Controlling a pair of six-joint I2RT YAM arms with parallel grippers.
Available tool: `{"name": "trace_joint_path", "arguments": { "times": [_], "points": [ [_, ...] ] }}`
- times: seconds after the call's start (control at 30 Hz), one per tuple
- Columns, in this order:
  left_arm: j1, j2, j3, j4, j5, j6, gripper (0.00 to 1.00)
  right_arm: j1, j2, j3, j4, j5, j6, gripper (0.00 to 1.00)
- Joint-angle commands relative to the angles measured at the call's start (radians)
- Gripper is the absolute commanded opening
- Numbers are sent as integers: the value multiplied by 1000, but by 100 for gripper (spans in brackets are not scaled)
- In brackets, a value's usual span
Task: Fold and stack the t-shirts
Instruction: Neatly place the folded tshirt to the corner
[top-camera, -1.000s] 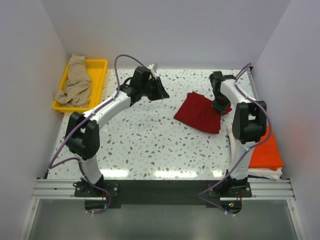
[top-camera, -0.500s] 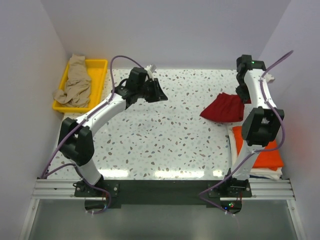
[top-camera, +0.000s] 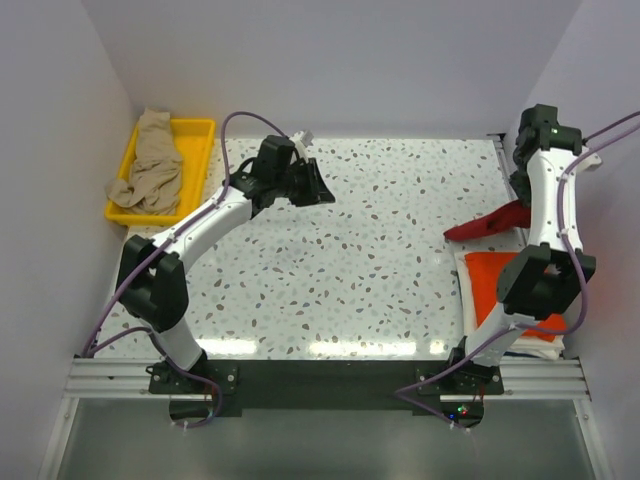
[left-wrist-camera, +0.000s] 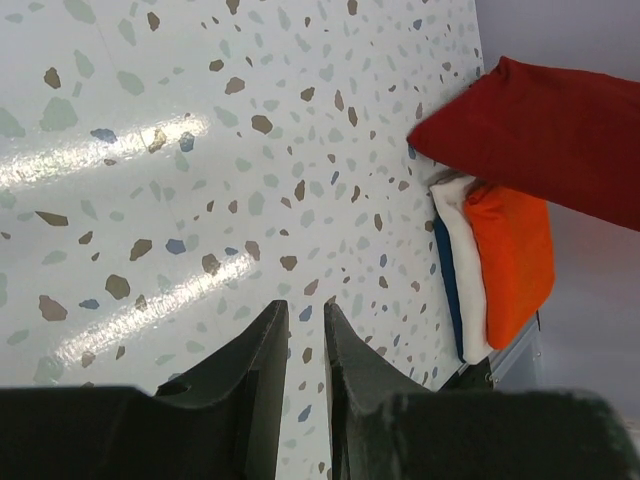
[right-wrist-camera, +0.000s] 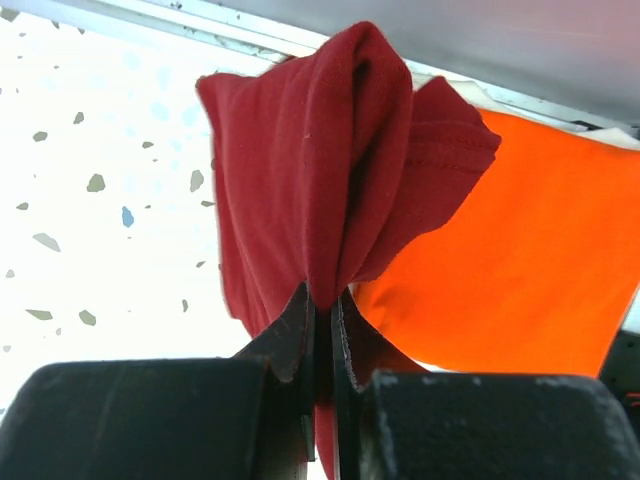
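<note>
My right gripper (top-camera: 522, 203) (right-wrist-camera: 322, 295) is shut on the folded dark red t-shirt (top-camera: 487, 223) (right-wrist-camera: 330, 150) and holds it in the air at the right edge of the table, just beyond the far end of the stack. The stack has the bright orange t-shirt (top-camera: 487, 282) (right-wrist-camera: 540, 260) on top and the white t-shirt (top-camera: 540, 348) (left-wrist-camera: 463, 262) under it. The tan-beige t-shirt (top-camera: 150, 165) lies crumpled in the yellow tray (top-camera: 197, 150). My left gripper (top-camera: 325, 190) (left-wrist-camera: 303, 310) hovers over the far middle of the table; its jaws stand a narrow gap apart with nothing between them.
White walls close in the table on the left, back and right. A dark blue layer (left-wrist-camera: 446, 285) shows under the white shirt. The yellow tray sits at the far left corner. The metal rail (top-camera: 320, 378) with both arm bases runs along the near edge.
My right gripper has carried the dark red shirt from the middle right of the table to the right and upward, to just beyond the far end of the stack. My left arm has barely moved.
</note>
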Motion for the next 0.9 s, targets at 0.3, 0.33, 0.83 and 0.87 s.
{"name": "trace_joint_path", "arguments": {
  "times": [0.3, 0.33, 0.83, 0.87],
  "points": [
    [-15, -62, -34, 1, 16, 28, 26, -79, -215, -136, -196, -24, -112, 0],
    [-15, -64, -36, 3, 15, 30, 26, -85, -218, -132, -194, -28, -124, 0],
    [-24, -71, -40, -4, 2, 25, 26, -122, -246, 11, -254, -58, -193, 0],
    [-26, -71, -42, -5, -1, 24, 26, -124, -250, 10, -254, -59, -196, 0]
  ]
}}
